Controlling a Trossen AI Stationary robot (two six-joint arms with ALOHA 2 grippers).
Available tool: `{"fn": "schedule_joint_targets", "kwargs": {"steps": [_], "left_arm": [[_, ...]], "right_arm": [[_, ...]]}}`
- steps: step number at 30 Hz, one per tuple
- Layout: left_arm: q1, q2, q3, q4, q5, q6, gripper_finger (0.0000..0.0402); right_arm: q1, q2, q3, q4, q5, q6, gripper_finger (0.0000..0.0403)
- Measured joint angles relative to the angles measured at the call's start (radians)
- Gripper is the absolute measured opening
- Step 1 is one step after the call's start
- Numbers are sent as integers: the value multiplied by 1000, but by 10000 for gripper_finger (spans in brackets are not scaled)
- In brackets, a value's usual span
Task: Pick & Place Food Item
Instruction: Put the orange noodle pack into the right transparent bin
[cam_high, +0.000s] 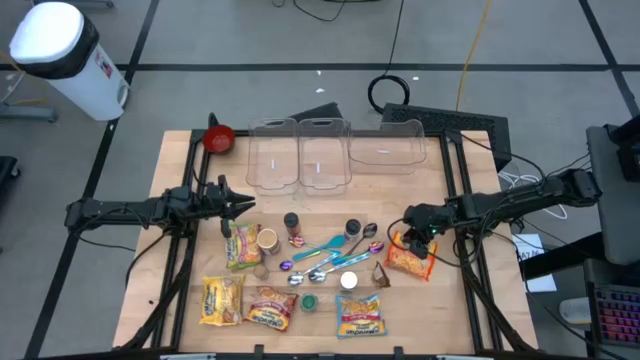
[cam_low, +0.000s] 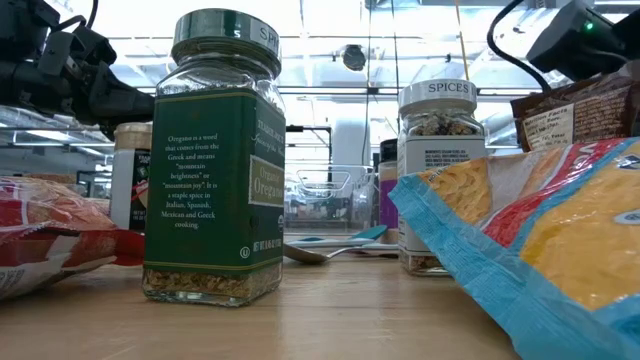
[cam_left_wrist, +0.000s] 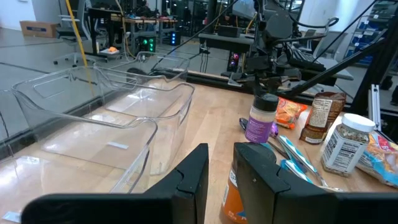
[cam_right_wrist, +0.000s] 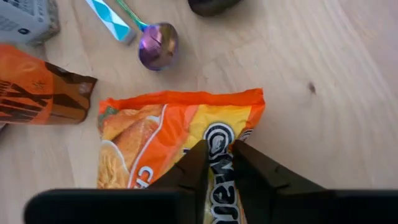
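High view, left to right. Left gripper: hovers beside yellow packet, fingers narrow, nothing held. Clear bins: rigid transparent plastic, rounded corners, no food inside. Spoons: glossy, teal handles. Spice jars: glass cylinders, screw caps. Orange snack bag: crinkly foil pouch, flat on wood table, near right edge. Right gripper: fingers closing over bag's top edge. Progress: grasp still being made; lift, carry, drop remain.

Robotics lab, wooden table on grey floor, equipment racks and cables behind
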Motion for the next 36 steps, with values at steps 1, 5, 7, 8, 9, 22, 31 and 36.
{"fn": "schedule_joint_targets", "kwargs": {"steps": [1, 5, 7, 8, 9, 22, 31, 36], "left_arm": [[0, 0, 0, 0, 0, 0, 81], [0, 0, 0, 0, 0, 0, 81], [0, 0, 0, 0, 0, 0, 81], [0, 0, 0, 0, 0, 0, 81], [0, 0, 0, 0, 0, 0, 81], [0, 0, 0, 0, 0, 0, 81], [0, 0, 0, 0, 0, 0, 81], [0, 0, 0, 0, 0, 0, 81]], "right_arm": [[-1, 0, 0, 9, 0, -11, 50], [-1, -11, -1, 53, 2, -40, 22], [-1, -21, -1, 69, 2, -57, 10], [-1, -27, -1, 81, 2, -63, 5], [-1, -34, -1, 90, 2, -67, 3], [-1, -192, -1, 250, 50, -137, 1], [-86, -240, 67, 360, 188, -303, 0], [-191, -210, 116, 539, 187, -500, 0]]}}
